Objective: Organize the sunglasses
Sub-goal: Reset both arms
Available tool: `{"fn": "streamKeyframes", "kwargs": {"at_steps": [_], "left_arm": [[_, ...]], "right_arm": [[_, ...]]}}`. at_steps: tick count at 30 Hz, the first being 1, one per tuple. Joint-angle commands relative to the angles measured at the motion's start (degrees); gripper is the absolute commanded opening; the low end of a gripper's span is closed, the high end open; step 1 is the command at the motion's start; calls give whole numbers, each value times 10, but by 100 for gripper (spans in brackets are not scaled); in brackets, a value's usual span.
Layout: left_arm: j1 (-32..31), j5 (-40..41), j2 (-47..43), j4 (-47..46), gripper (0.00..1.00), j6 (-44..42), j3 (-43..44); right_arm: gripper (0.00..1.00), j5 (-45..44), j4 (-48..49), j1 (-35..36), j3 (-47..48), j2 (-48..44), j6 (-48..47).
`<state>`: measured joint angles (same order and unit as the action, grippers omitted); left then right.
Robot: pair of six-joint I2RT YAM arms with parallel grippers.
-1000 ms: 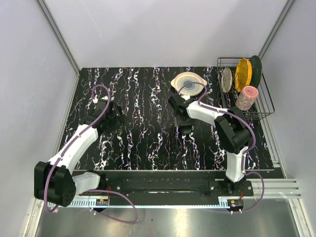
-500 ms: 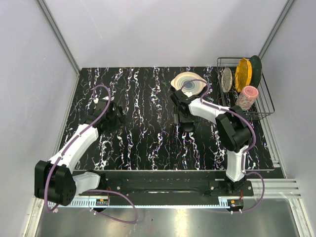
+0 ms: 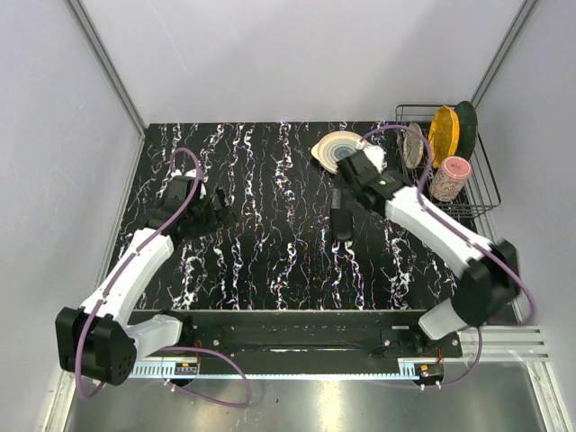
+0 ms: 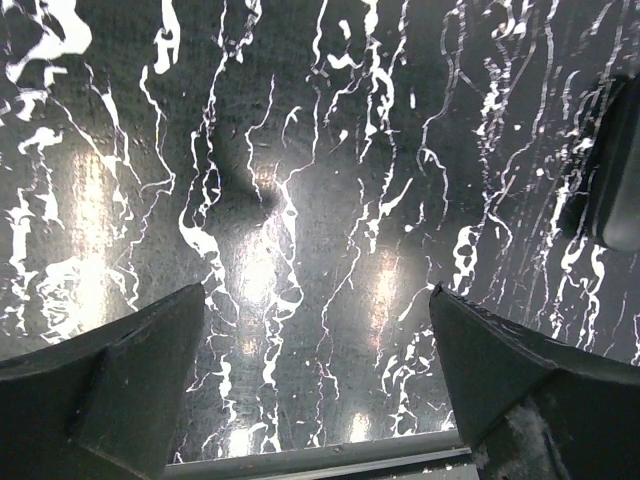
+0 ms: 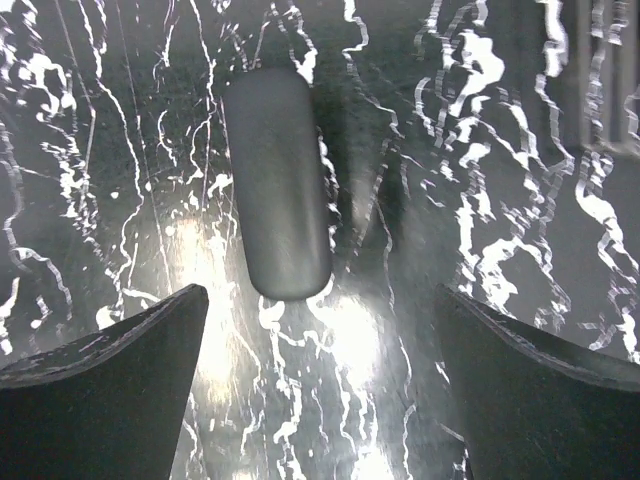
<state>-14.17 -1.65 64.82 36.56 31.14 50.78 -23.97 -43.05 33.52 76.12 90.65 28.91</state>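
A closed black oblong case (image 3: pixel 341 224) lies on the marbled table right of centre. In the right wrist view the case (image 5: pixel 277 180) lies lengthwise just beyond the fingertips. My right gripper (image 3: pixel 345 191) (image 5: pixel 320 300) hovers just behind the case's far end, open, with only table between its fingers. My left gripper (image 3: pixel 220 209) (image 4: pixel 316 295) is over the left part of the table, open and empty. The left wrist view catches an edge of the case (image 4: pixel 618 170) at far right. The sunglasses are out of view.
A round patterned plate (image 3: pixel 340 148) sits at the back, just behind the right wrist. A wire dish rack (image 3: pixel 483 191) at the back right holds upright plates and a pink cup (image 3: pixel 449 177). Grey walls enclose the table on three sides.
The right arm's elbow has swung far out to the right and its gripper has drawn back from the case with wider jaws. The left gripper has risen slightly.
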Motion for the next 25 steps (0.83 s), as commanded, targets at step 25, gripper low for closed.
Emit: {"fn": "streamKeyframes", "kwargs": {"at_steps": [25], "left_arm": [[2, -22, -103, 67, 99, -140, 168]], "right_arm": [[100, -156, -217, -2, -64, -435, 159]]}}
